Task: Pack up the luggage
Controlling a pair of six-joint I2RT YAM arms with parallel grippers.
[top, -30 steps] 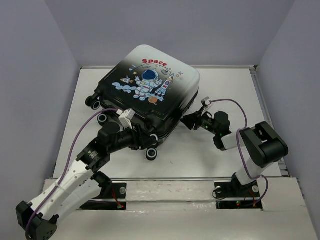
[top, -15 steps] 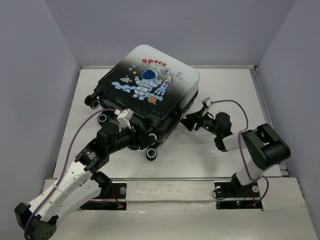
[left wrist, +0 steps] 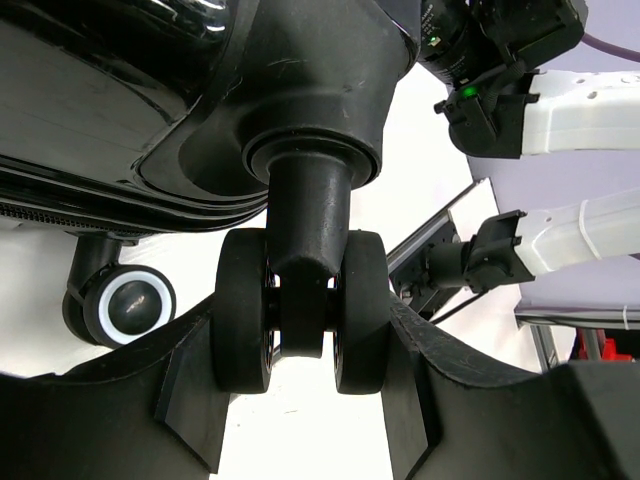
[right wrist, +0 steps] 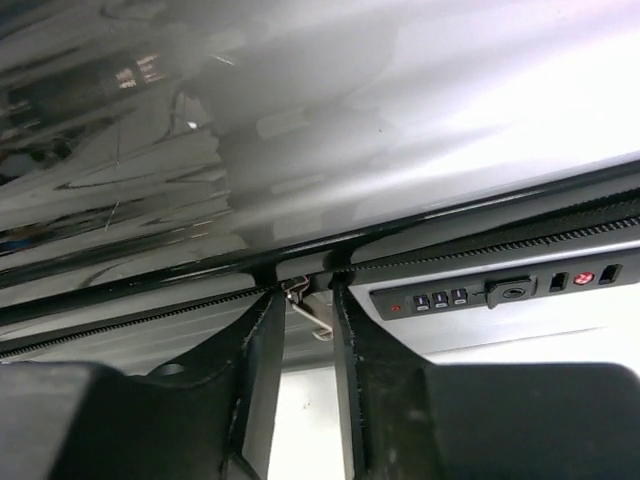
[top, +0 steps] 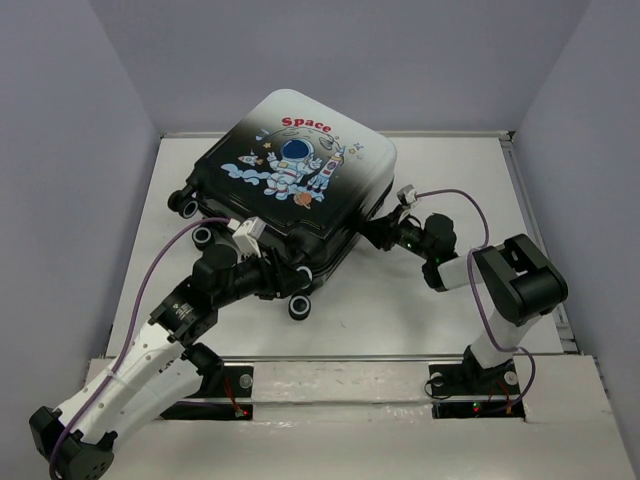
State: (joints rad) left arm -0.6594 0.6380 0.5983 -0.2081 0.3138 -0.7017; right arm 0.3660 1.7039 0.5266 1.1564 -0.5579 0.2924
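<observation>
Two arms, both working at the luggage (top: 300, 175). It lies shut on the white table (top: 400, 310), astronaut print up, turned at an angle, in the far-left half.

Left arm: stretched low from its near-left base, white forearm angling forward and right, wrist at the case's near corner. Left gripper (top: 288, 283) is clamped on a twin caster wheel (left wrist: 245, 310). In the wrist view both fingers (left wrist: 190, 390) hug the wheel's outer faces, with the stem rising between the two discs. A second wheel (left wrist: 130, 305) shows to the left, under the shell.

Right arm: elbow folded up on the right, forearm doubled back leftward and low, purple cable (top: 450, 195) looping over it. Right gripper (top: 378, 232) sits at the case's right side seam. In the wrist view its fingers (right wrist: 255, 370) stand a narrow gap apart at the zipper track (right wrist: 130, 322), with the metal zipper pull (right wrist: 312, 318) hanging between them. Can't tell whether they pinch it. Combination lock (right wrist: 490, 293) is just to the right along the seam.
</observation>
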